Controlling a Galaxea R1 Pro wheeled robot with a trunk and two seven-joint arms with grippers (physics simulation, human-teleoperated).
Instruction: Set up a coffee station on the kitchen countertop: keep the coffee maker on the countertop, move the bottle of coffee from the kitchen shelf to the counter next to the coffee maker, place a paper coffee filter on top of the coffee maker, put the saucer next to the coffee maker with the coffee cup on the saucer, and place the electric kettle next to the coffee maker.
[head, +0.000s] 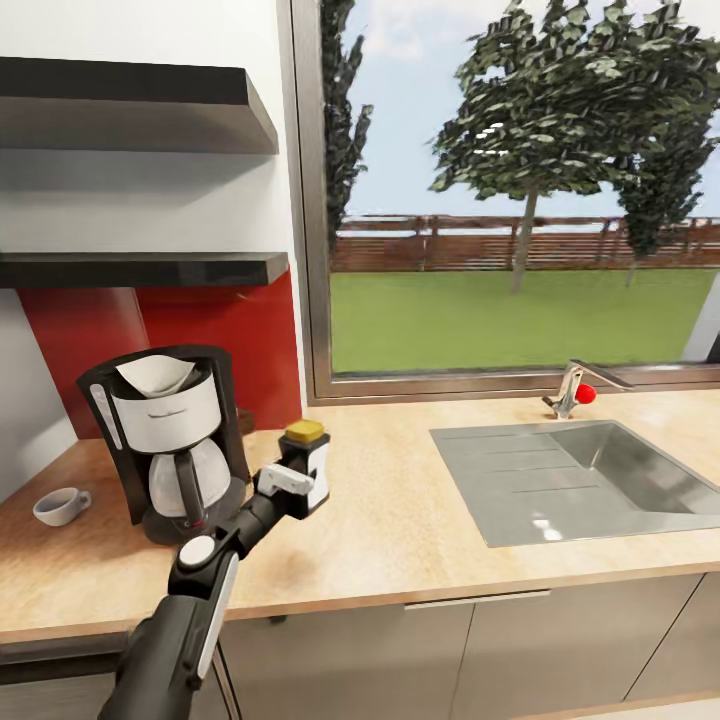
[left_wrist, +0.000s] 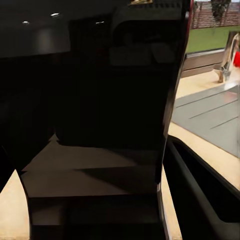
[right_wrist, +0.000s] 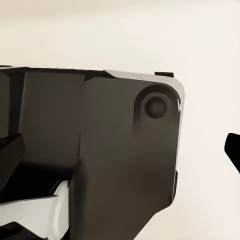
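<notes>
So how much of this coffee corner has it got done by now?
Done: the coffee maker stands on the countertop with a paper filter on top. In hand: the left gripper holds the coffee bottle beside the maker. Left: the coffee cup sits on bare counter without a saucer, and the kettle isn't beside it yet.

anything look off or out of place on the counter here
The cup stands upright, left of the coffee maker, with no saucer under it. The filter sits on the maker, and the left gripper holds the bottle upright.
</notes>
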